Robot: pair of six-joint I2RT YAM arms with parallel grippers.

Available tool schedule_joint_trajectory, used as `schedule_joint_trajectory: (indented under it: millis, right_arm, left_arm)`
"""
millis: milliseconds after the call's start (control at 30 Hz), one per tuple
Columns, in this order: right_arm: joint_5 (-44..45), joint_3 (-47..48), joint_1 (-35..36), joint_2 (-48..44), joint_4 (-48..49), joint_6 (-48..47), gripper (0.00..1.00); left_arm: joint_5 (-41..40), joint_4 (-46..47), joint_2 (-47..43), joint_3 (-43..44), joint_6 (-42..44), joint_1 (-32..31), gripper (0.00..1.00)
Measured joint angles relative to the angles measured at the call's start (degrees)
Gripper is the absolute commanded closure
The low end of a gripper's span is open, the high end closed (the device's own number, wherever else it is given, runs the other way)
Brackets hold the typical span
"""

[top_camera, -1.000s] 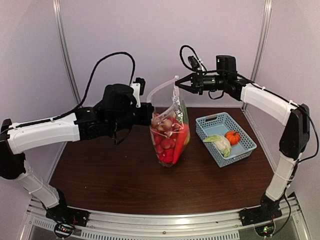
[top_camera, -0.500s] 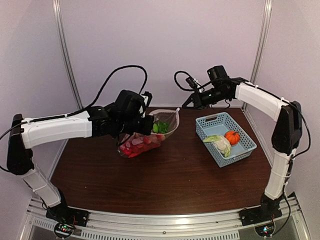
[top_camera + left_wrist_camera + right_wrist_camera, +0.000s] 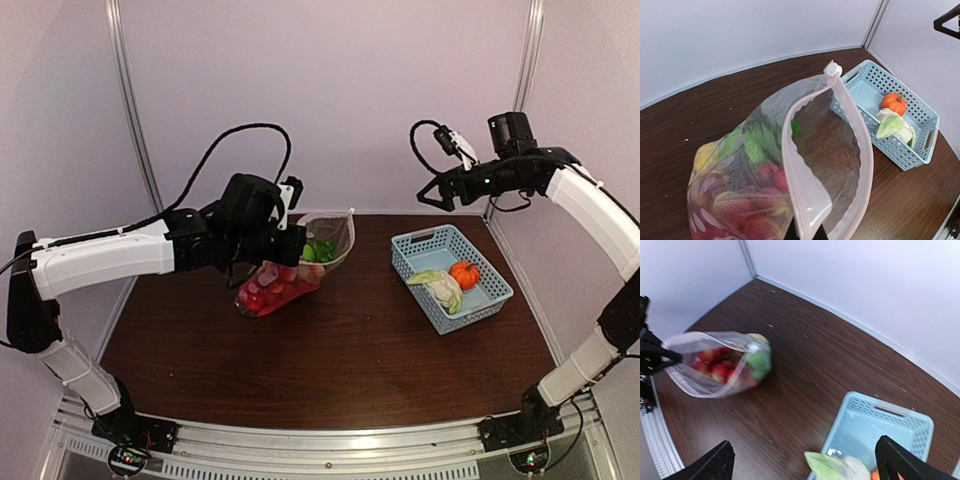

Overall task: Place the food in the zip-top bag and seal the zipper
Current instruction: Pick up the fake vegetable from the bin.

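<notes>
The left gripper [image 3: 292, 243], jaws pinched together on the rim of the clear, floppy plastic zip-top bag [image 3: 300, 278], holds it slumped left of the light-blue plastic mesh basket [image 3: 420, 243]. The right gripper [image 3: 432, 196] hangs above that basket's far end, jaws wide apart and empty. The bag holds red and green toy food [image 3: 265, 295] and the basket a pale cabbage [image 3: 438, 287] and small orange pumpkin [image 3: 464, 273]; all three views show the bag's pinkish zipper [image 3: 862, 135] gaping.

Tabletop [image 3: 330, 370]: dark brown wood.
Clear bag [image 3: 338, 238]: left of centre, bottom resting on the tabletop, mouth end lifted, rim pinched in the closed left gripper [image 3: 296, 244].
Contents: red fruits [image 3: 268, 293], green pieces [image 3: 320, 251].
Light-blue basket [image 3: 438, 250]: right side, holding a pale cabbage [image 3: 437, 288] and an orange pumpkin [image 3: 464, 274].
Right gripper [image 3: 432, 196]: raised above the basket's far end, jaws apart, empty.
</notes>
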Motion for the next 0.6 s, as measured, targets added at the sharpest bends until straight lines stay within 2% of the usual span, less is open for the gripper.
schedule_joint_trajectory:
  millis: [133, 267, 333, 367, 433, 600]
  right_arm:
    - [8.07, -9.05, -5.53, -4.57, -0.37, -7.06, 0.11]
    - [13.73, -17.57, -5.92, -3.43, -2.29, -14.84, 0.23]
    - [15.5, -21.29, -5.81, -3.28, -2.45, -18.29, 0.38]
    - [16.24, -23.15, -5.81, -3.3, -2.29, -19.85, 0.42]
    - [17.68, -25.73, -5.77, -3.26, -2.01, -22.77, 0.41]
    - [18.99, -27.56, -5.75, -1.84, -1.2, -28.59, 0.31]
  left_arm:
    - [0.04, 0.0, -0.98, 0.02, 0.5, 0.0, 1.0]
    - [0.9, 0.15, -1.66, 0.0, 0.5, 0.0, 1.0]
    - [1.05, 0.15, -1.81, 0.0, 0.48, 0.0, 1.0]
    - [1.11, 0.15, -1.88, -0.02, 0.48, 0.0, 1.0]
    - [1.36, 0.15, -1.9, -0.02, 0.46, 0.0, 1.0]
    - [2.19, 0.15, -1.9, -0.02, 0.42, 0.0, 1.0]
